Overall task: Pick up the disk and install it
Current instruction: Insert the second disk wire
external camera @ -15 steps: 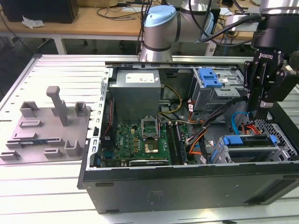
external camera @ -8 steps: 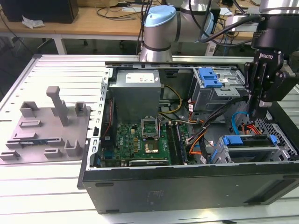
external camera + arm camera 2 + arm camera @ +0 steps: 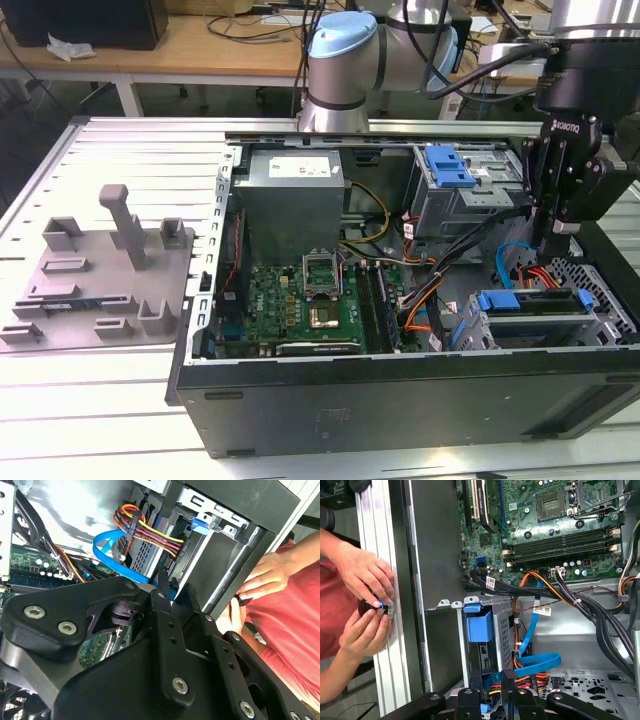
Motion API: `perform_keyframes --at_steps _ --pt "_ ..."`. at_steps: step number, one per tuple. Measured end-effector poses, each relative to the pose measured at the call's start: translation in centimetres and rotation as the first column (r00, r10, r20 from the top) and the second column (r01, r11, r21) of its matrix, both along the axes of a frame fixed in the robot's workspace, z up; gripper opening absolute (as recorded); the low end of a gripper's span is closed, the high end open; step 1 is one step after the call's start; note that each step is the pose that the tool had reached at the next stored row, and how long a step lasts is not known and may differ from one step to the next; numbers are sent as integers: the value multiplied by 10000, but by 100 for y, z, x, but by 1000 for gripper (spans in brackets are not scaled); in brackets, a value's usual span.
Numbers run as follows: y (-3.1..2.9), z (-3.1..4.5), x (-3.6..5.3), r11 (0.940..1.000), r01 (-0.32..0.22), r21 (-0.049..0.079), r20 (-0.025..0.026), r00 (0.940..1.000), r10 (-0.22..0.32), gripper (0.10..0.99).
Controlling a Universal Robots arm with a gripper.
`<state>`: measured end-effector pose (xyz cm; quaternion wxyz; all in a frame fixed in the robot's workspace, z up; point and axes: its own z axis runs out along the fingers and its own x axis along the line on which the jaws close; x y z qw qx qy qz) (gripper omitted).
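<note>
The disk (image 3: 528, 301) lies in the drive cage (image 3: 600, 325) at the front right corner of the open computer case, its bright blue carrier showing along the top. In the first wrist view the carrier's blue end (image 3: 480, 626) sits in the cage mouth. My gripper (image 3: 549, 235) hangs just above and behind the cage, by the blue and orange cables, with its fingers partly closed. Its tips also show in both wrist views (image 3: 509, 676) (image 3: 167, 582).
A grey moulded holder tray (image 3: 90, 270) lies on the table at the exterior view's left. Motherboard (image 3: 300, 300), cable bundles (image 3: 590, 610) and a blue latch (image 3: 447, 165) crowd the case. A person's hands (image 3: 367, 605) hold a small black object at the table rail beside the case.
</note>
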<state>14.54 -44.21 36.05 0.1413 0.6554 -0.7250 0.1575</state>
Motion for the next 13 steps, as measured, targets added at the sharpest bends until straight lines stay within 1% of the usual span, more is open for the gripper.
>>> perform_keyframes --at_steps 4,5,6,7,9,10,11,13 --pt "-2 -3 0 10000 1 6 2 10000 -1 306" --pt "-7 -3 0 10000 1 24 2 10000 -1 306" --pt "-13 -2 0 10000 1 68 2 10000 -1 306" --pt "-30 -2 0 9998 1 184 1 10000 -1 306" --pt "-47 -2 0 9995 1 306 1 10000 -1 306" --pt "-57 -2 0 9991 1 414 2 10000 -1 306" --pt "-71 -2 0 9982 1 605 3 10000 -1 306" --pt "-81 4 0 9959 0 904 13 10000 -1 306"
